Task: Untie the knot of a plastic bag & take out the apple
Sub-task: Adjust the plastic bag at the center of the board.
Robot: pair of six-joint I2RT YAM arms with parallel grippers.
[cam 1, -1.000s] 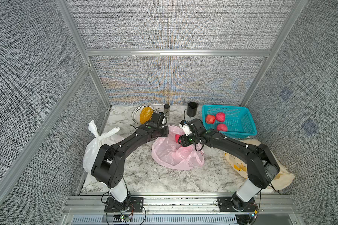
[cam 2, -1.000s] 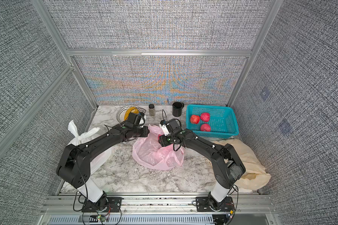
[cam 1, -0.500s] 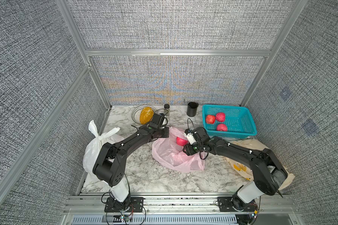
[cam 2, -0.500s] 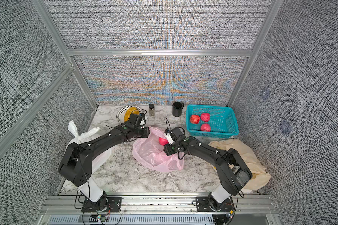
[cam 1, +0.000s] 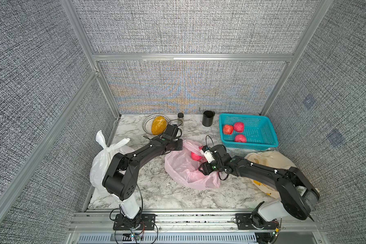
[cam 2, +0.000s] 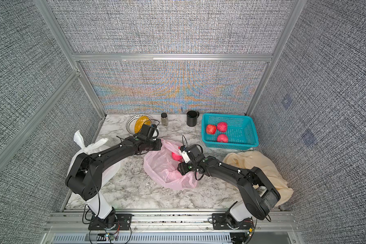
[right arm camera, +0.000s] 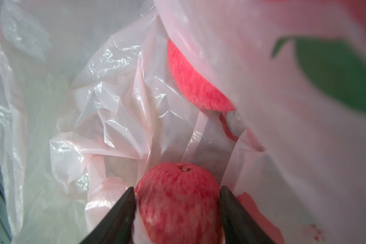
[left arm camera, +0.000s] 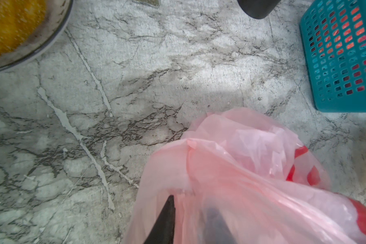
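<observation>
pink translucent plastic bag (cam 1: 184, 169) lies unknotted, mouth open; left gripper (left arm camera: 190, 205) pinches its rim, right gripper (right arm camera: 177, 190) flanks round red apple (right arm camera: 178, 211) inside. lifting out remains.

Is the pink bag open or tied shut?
Open. The pink bag gapes in both top views. The left gripper pinches its rim, and the right gripper reaches inside, flanking an apple.

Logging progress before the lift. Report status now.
Left gripper pinching pink bag rim, mouth open. Right gripper inside bag, open around apple. Second apple beyond; loose film close around.
</observation>
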